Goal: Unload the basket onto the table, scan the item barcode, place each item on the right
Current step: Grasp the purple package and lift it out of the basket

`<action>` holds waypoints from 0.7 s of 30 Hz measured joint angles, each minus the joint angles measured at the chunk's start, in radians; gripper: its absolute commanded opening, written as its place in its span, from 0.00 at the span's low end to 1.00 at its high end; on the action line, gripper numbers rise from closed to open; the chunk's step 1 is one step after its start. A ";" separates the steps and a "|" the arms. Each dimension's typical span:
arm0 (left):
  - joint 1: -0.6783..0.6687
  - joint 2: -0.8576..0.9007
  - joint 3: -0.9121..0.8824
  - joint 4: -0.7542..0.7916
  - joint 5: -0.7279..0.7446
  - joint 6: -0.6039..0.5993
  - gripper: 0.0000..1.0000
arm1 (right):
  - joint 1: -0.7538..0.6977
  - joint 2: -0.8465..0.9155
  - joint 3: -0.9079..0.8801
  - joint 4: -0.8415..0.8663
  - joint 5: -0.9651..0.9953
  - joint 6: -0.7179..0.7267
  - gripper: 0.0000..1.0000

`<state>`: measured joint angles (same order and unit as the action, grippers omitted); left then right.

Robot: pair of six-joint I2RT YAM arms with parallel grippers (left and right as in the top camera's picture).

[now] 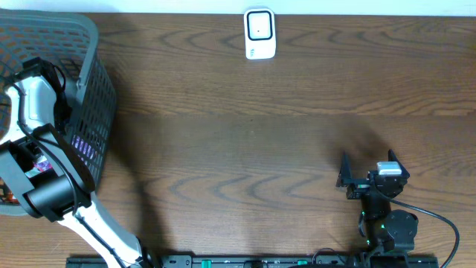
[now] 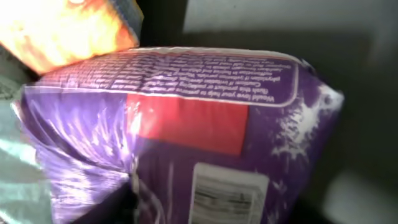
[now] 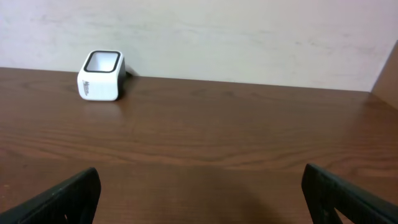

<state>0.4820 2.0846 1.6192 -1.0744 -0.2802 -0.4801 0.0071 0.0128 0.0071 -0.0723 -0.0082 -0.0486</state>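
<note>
Dark wood-grain table (image 1: 245,141) under soft even light, plain off-white wall (image 3: 249,37) behind

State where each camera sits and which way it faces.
Overhead: above the table, looking down on left arm, right arm, basket, scanner.
Left wrist: inside the basket, close on a purple packet and its barcode; no fingers show.
Right wrist: low over the table, facing the wall; open right gripper at the bottom corners.
Shared: overhead and right wrist show the scanner.

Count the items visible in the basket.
3: a purple packet fills the left wrist view, an orange pack sits in that view's upper left, and a pale green packet is at its left edge. The basket may hide more.
</note>
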 measured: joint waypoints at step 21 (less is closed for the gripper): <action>0.000 -0.306 0.266 0.008 0.117 -0.011 0.07 | 0.000 0.000 0.000 0.000 0.000 0.000 0.99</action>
<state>0.4816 1.7786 1.8854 -1.0660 -0.1627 -0.4908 0.0071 0.0128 0.0071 -0.0723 -0.0082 -0.0490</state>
